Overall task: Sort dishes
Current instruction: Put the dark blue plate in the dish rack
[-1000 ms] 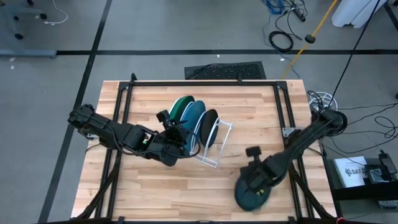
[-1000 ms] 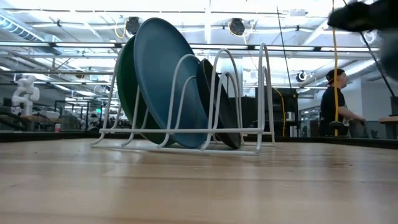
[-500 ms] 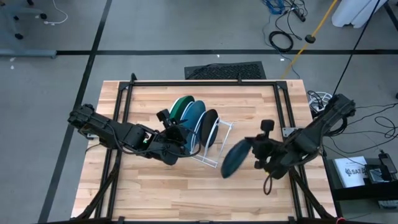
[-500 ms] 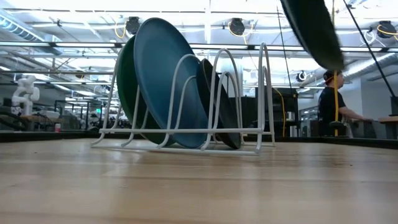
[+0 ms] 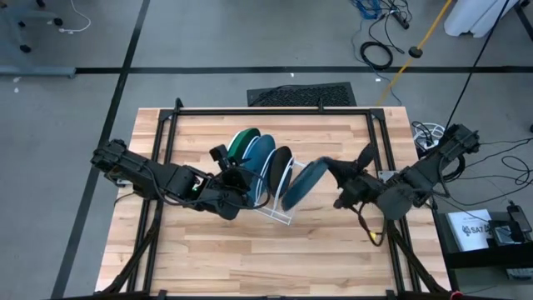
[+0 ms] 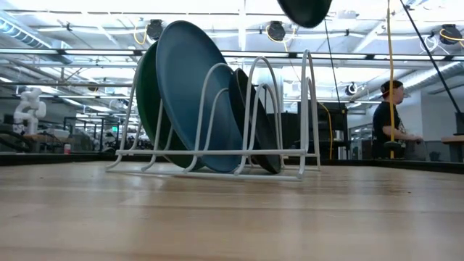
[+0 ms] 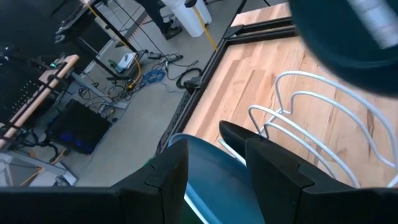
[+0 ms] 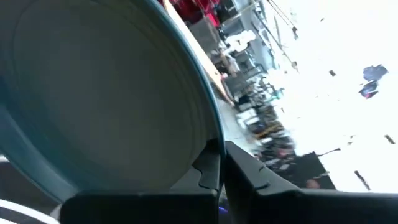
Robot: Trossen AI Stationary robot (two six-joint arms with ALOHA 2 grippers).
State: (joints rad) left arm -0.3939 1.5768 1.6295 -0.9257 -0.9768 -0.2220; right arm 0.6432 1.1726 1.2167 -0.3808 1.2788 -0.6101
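Observation:
A white wire rack stands mid-table. It holds a green plate, a blue plate and a black plate, each on edge in a slot. My right gripper is shut on the dark teal plate, held over the rack's right end. The teal plate shows at the top of the low view. My left gripper is open at the rack's left side. Its fingers stand on either side of the blue plate's rim. My right gripper pinches the dark teal plate's rim between its two fingers. It comes from the table's right side, slanting down. The plate is lifted clear, tilted nearly on edge, above the rack's right-hand loops.
The rack's right-hand loops stand free beside the black plate. Black frame rails run along the table's far and side edges. Bare wood lies at the near side. A person stands in the room beyond the table.
My right gripper has lifted the dark teal plate off the table's near right part. It has carried it up and toward the rack, to the left and far side. The plate has tipped from flat to nearly on edge.

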